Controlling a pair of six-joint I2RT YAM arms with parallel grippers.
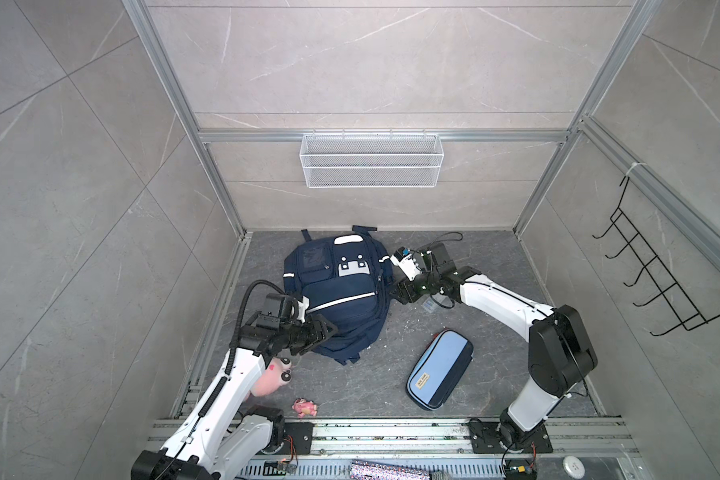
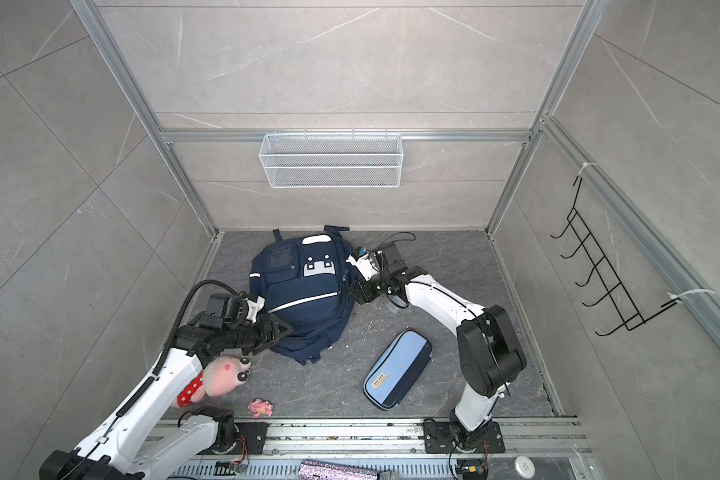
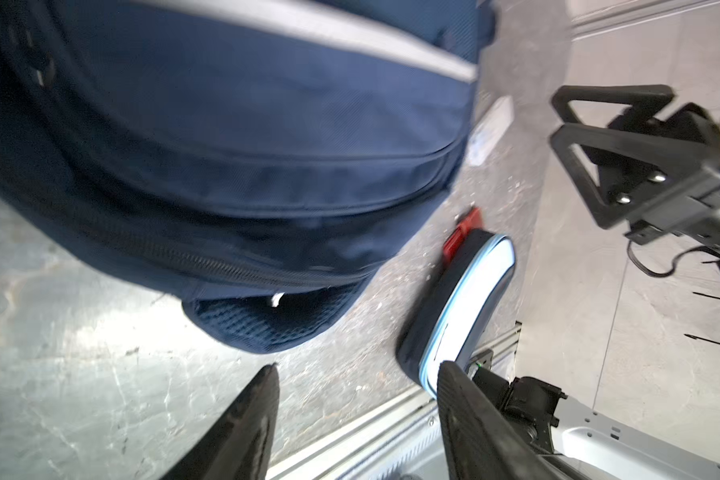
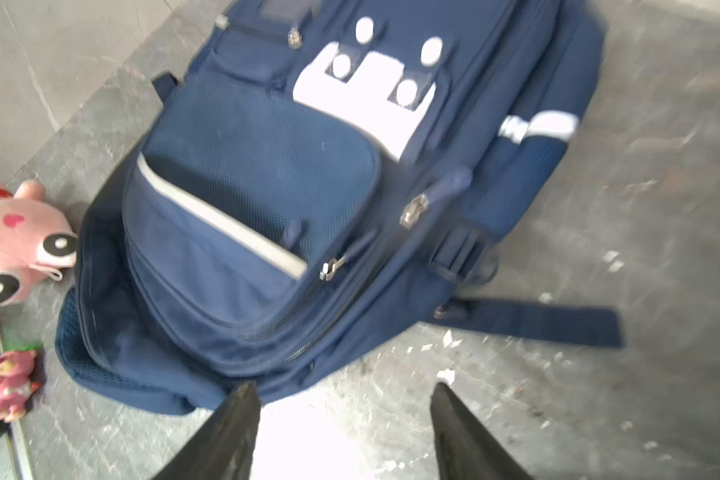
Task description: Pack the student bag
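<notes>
The student bag (image 1: 337,291) lay flat, front up, at the far middle of the table (image 1: 495,365). The 2 pincers stood spread and empty: the left gripper (image 3: 356,370) by its near-left edge, the right gripper (image 4: 346,386) at its right side.

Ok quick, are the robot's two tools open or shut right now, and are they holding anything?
Left tool: open, holding nothing.
Right tool: open, holding nothing.

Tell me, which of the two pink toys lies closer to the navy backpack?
The big pink plush with black-and-white eyes: it lies right beside the student bag. The small pink figure sits farther off, by the front rail.
</notes>
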